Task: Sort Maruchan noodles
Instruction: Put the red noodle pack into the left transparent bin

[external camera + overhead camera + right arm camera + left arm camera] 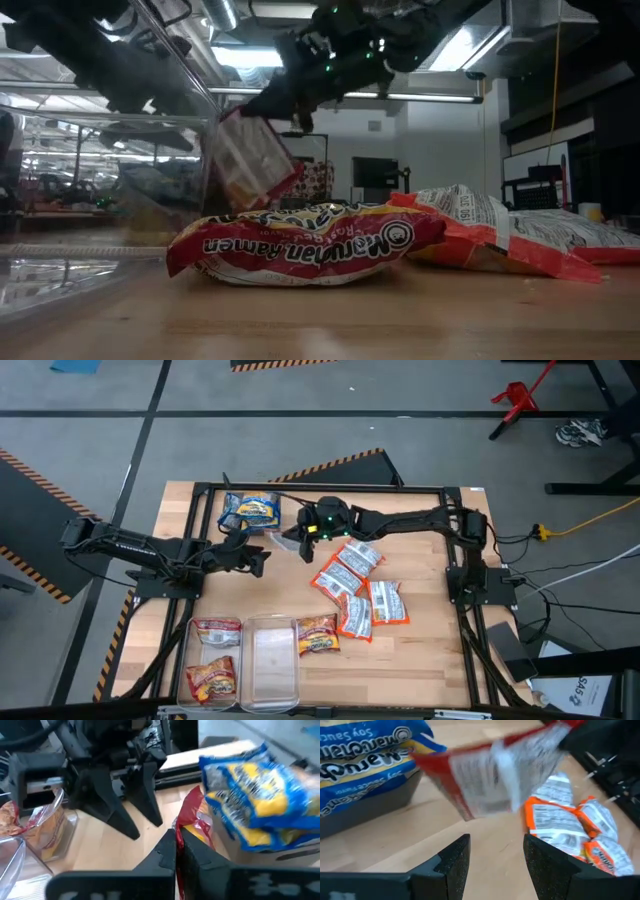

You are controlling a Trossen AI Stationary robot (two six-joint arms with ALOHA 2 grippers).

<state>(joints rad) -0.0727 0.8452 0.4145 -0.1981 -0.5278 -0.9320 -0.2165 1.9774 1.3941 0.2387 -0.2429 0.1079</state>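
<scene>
My right gripper (293, 543) (177, 845) hangs over the table's far middle, shut on a red-and-yellow noodle packet (250, 160) (500, 775). My left gripper (262, 558) (495, 855) is open, level, just left of that packet and touching nothing. Blue-and-yellow packets (250, 510) (260, 800) lie piled in a dark tray at the far left. Several orange-and-white packets (355, 585) lie flat in a loose pile right of centre. Two red packets (215, 660) sit in a clear bin at the near edge. Another red packet (317, 633) (310, 240) lies flat beside it. My right gripper pinches the red-and-yellow packet between its two fingers at one end (192, 822), coming from above and slanting toward the table's left. The packet (250, 165) is lifted clear of the table and hangs tilted below the fingers.
A second clear bin (270, 660) stands at the near edge between the bin with red packets and the loose red packet. A black frame (330, 488) runs around the table. Bare wood (260, 595) lies between the grippers and the near bins.
</scene>
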